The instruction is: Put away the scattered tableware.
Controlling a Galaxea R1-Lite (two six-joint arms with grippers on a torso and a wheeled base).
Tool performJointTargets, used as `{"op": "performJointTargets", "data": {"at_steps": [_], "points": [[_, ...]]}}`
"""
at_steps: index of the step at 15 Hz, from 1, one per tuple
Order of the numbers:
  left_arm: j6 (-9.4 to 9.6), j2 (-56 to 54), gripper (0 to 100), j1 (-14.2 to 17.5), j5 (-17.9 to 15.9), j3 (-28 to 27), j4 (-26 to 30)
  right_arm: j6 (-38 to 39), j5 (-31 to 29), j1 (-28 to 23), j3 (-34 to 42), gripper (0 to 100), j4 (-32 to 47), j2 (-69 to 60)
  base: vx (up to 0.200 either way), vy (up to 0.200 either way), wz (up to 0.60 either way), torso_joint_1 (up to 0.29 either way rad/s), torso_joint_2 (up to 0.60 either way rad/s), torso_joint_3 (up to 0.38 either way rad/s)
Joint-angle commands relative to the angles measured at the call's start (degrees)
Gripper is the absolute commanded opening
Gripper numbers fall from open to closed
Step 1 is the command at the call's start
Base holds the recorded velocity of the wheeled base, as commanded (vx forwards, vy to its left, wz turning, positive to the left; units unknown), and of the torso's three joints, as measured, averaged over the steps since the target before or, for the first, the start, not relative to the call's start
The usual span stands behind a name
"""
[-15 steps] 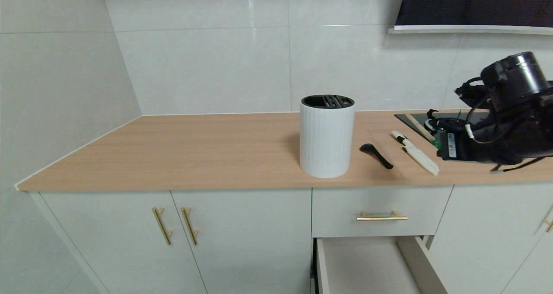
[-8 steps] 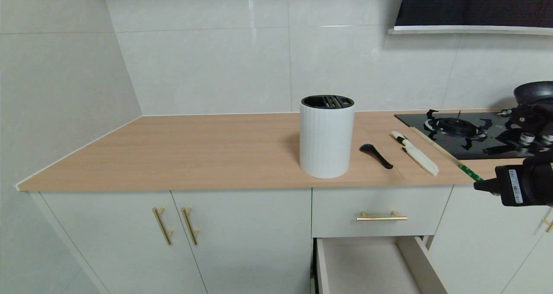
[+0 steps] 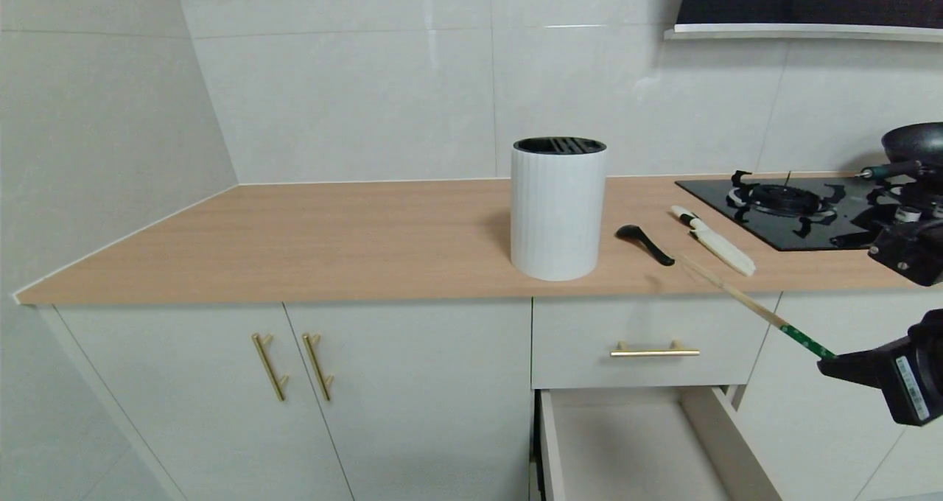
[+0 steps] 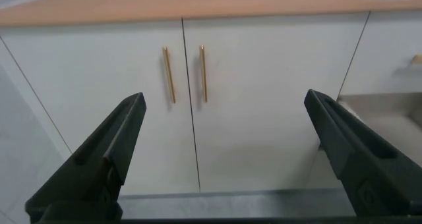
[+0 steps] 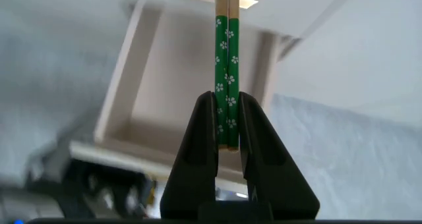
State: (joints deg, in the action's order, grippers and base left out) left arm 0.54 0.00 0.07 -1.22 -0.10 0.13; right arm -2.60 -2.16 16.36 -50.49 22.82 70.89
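Right gripper (image 3: 831,361): its fingers are clamping the green, flower-printed end of a pair of chopsticks, off the counter's front at the robot's right; the same grip is showing in its wrist view (image 5: 227,128).
Chopsticks (image 3: 744,302): they are slanting up and away from the right gripper, with the far tips showing over the counter's front edge near the knife; I cannot tell whether they are touching it. In the wrist view (image 5: 227,53) they are pointing toward the open drawer.
Left gripper (image 4: 223,102): its fingers are standing wide apart, gripping nothing, and facing the cabinet doors (image 4: 184,72) with gold handles.
Drawer (image 3: 626,449): it is hanging open below the counter, beneath a shut drawer.
Knife (image 3: 713,239): it is lying on the counter (image 3: 331,236) beside the hob (image 3: 781,202).
Spoon (image 3: 644,243): black, it is lying between the knife and the holder.
Holder (image 3: 558,214): white and ribbed with a black slotted top, it is standing upright on the counter.
Pan (image 3: 913,144): it is sitting at the hob's far right.
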Motion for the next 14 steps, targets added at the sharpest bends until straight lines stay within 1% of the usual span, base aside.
{"op": "performJointTargets", "data": {"at_steps": [1, 3, 8, 12, 14], "points": [[-0.01, 0.0, 100, 0.0, 0.0, 0.0, 0.0, -1.9, 1.3, 0.6, 2.3, 0, -0.1, -1.5, 0.0, 0.0, 0.0, -0.188, 0.48, 0.271], [-0.01, 0.0, 100, 0.0, 0.0, 0.0, 0.0, -2.8, 1.7, 3.9, 4.1, 0, -0.1, -1.0, 0.0, 0.0, 0.0, -0.188, 0.47, 0.281], [-0.01, 0.0, 100, 0.0, 0.0, 0.0, 0.0, -2.8, 1.8, 7.5, 6.0, 0, -0.2, 3.4, 0.0, 0.0, 0.0, -0.167, 0.46, 0.294], [-0.01, 0.0, 100, 0.0, 0.0, 0.0, 0.0, -2.8, 2.0, 8.6, 6.6, 0, -0.2, 6.5, 0.0, 0.0, 0.0, -0.133, 0.45, 0.315], [-0.01, 0.0, 100, 0.0, 0.0, 0.0, 0.0, -2.8, 2.1, 8.6, 6.6, 0, -0.3, 8.4, 0.0, 0.0, 0.0, -0.063, 0.23, 0.173]]}}
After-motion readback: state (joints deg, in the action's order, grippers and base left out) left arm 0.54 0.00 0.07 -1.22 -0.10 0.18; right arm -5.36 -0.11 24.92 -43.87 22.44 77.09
